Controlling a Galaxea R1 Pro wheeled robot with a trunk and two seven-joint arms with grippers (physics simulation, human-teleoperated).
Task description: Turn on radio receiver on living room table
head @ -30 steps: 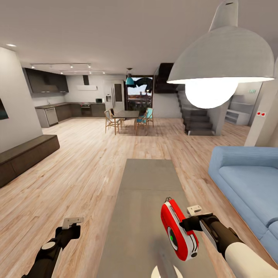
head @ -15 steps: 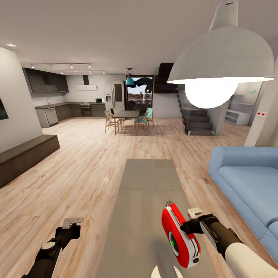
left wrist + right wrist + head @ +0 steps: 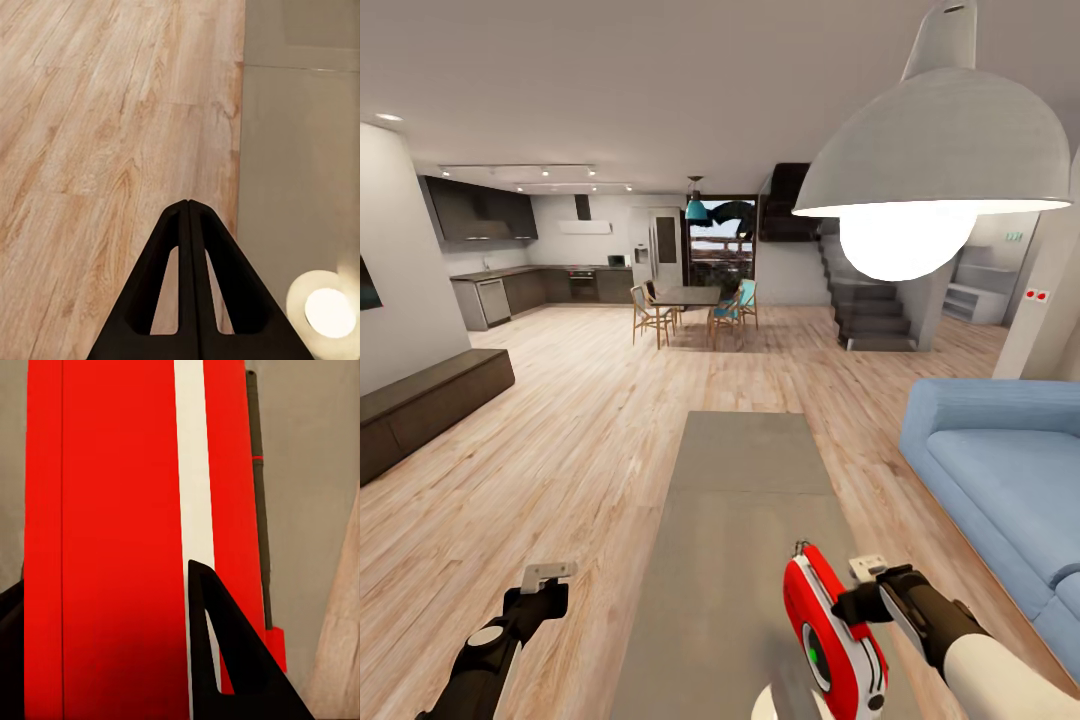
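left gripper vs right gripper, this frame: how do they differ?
The left gripper is shut and holds nothing; the right gripper is clamped on the radio receiver, one finger on each side. The left gripper hangs over the wood floor beside the table; the right gripper is over the table. Both have black triangular fingers and point forward.

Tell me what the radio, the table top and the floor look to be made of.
Radio: likely glossy plastic; its red shell is smooth, with a white stripe along its side.
Table: a matte grey top, perhaps stone or laminate; flat and without grain.
Floor: light wood planks, with grain and seams showing.
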